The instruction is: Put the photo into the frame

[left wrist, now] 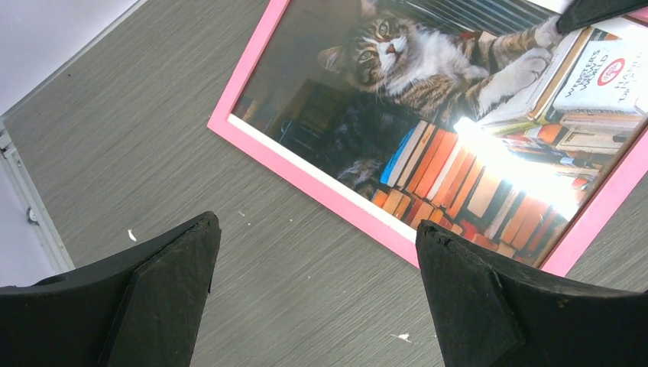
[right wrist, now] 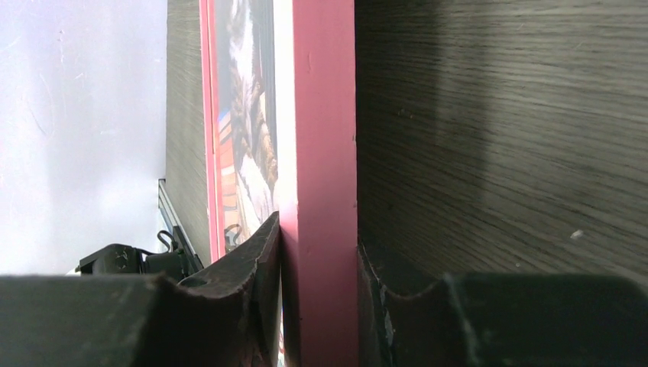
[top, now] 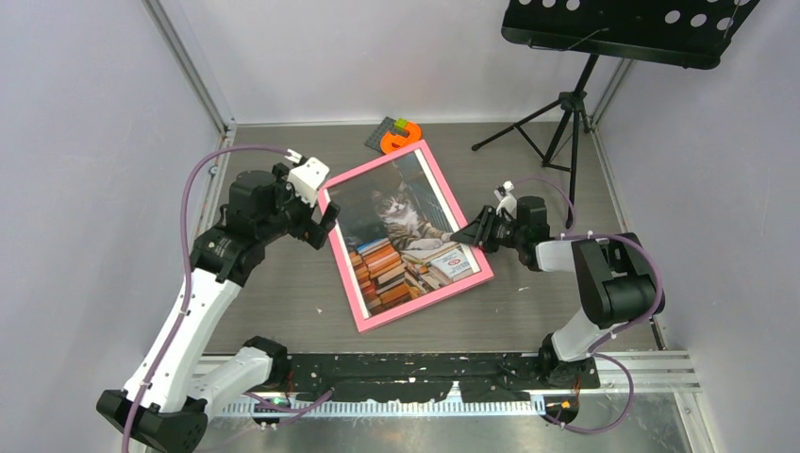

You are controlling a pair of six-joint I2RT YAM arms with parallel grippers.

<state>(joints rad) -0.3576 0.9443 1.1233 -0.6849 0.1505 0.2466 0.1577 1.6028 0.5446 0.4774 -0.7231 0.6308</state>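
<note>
The left gripper (left wrist: 317, 226) hangs spread wide over the table (top: 274, 293), just beside the frame (top: 425, 301). The frame is tilted, its right side raised off the table, with the photo (top: 406, 241) inside it, face up — the right gripper (right wrist: 318, 252) is clenched on its right rail.

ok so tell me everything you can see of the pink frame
The frame is a thin pink rectangle with smooth, flat rails. It is turned at an angle, its right side raised off the grey wood-grain table. The photo of a cat on books fills its opening, with a white border showing inside the rails. The right claw straddles the rail nearest the right arm, one finger pressed against each side. An orange object sits by its far corner.
</note>
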